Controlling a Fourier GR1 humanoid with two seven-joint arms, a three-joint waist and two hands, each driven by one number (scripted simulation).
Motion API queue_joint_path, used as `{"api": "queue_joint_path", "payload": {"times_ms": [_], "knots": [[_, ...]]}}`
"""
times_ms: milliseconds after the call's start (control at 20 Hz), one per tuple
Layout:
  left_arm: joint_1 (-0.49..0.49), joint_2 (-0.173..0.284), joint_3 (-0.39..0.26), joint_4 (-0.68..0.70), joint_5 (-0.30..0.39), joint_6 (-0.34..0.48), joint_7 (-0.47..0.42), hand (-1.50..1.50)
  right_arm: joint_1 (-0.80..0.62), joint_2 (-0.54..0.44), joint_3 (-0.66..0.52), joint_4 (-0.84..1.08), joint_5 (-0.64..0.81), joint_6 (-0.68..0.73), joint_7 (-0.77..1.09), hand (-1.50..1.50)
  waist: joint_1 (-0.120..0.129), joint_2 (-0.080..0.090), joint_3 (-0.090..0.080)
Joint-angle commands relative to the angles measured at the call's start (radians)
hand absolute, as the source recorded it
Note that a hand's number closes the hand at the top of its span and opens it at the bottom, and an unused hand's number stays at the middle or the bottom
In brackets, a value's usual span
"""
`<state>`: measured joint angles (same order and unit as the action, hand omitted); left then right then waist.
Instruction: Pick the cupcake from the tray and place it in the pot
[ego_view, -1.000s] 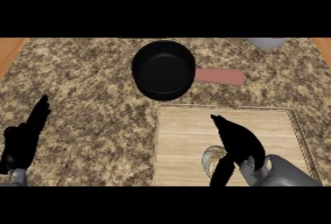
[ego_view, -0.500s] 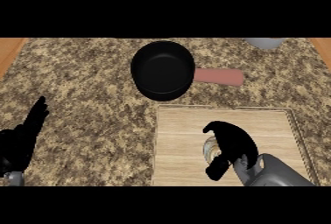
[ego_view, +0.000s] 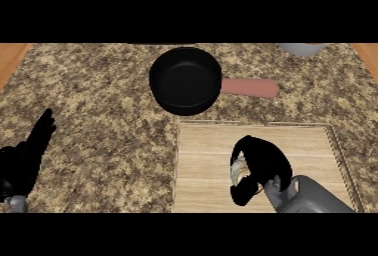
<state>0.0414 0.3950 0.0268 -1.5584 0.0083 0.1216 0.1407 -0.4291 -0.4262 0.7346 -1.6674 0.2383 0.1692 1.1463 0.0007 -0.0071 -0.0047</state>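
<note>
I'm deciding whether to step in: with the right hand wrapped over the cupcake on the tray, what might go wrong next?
The right hand hides most of the cupcake, so its hold can't be checked; it may slip on lifting. The pot sits beyond the tray, so the carry could clip its rim or its handle.

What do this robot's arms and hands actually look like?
Each arm ends in a matte black hand with slim fingers and a thumb. The right hand joins a smooth, rounded grey forearm entering from the lower edge. Of the left forearm, only a small grey piece shows at the hand's base. No cables, markings or sleeves are visible.
</note>
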Motion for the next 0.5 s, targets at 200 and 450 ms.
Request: {"api": "queue_joint_path", "payload": {"times_ms": [200,450], "knots": [[-0.019,-0.033,-0.017,0.035,-0.019,-0.009,-0.035,0.00,-0.208,0.249,0.116,0.084,0.074,0.097,0.077,1.50,0.040,0.012,0.002],[-0.071,-0.028,-0.039,0.048,-0.027,-0.031,-0.030,0.00,-0.466,0.418,0.212,0.230,0.128,0.052,-0.031,1.50,0.095,0.019,0.000]]}}
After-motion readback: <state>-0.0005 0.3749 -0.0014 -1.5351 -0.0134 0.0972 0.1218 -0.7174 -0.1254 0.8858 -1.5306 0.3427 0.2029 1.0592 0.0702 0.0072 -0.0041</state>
